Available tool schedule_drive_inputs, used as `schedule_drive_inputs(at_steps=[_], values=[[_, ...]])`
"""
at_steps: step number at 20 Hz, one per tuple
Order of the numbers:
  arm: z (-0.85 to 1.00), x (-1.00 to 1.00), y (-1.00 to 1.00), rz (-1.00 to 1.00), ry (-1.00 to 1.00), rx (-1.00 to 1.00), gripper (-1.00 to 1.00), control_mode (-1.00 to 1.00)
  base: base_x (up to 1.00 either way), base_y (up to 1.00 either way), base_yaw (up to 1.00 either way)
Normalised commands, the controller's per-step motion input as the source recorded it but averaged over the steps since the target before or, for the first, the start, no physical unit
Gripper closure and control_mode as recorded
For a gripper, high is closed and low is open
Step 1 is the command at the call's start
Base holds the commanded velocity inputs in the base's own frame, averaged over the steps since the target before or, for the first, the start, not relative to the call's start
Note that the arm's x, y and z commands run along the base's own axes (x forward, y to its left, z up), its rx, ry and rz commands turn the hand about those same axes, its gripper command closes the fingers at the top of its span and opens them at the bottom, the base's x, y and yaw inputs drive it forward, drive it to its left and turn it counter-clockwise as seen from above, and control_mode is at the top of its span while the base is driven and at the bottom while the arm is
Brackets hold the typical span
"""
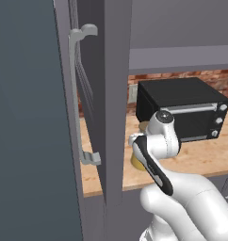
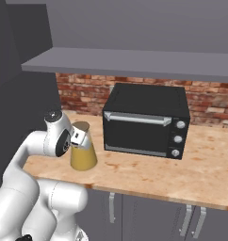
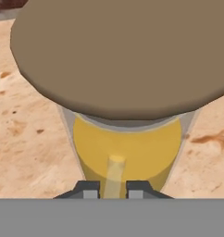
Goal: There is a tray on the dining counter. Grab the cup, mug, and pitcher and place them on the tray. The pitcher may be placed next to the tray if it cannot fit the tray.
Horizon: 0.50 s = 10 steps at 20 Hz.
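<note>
Upright pitcher [image 2: 83, 149], long axis vertical, lid [image 3: 127, 51] topmost.

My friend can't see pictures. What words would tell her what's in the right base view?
A white robot arm reaches its claw to the neck of a glass pitcher of orange-yellow juice with a tan lid. The pitcher stands on a wood counter, left of a black toaster oven, with a red brick wall behind.
</note>
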Motion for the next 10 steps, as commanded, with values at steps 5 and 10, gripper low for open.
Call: schedule_drive_inputs(at_steps=[5, 10], values=[[0.06, -0.06, 0.0, 0.0, -0.01, -0.05, 1.0, -1.0, 0.0, 0.0, 0.0], [0.04, 0.0, 0.0, 0.0, 0.0, 0.0, 1.0, -1.0, 0.0, 0.0, 0.0]])
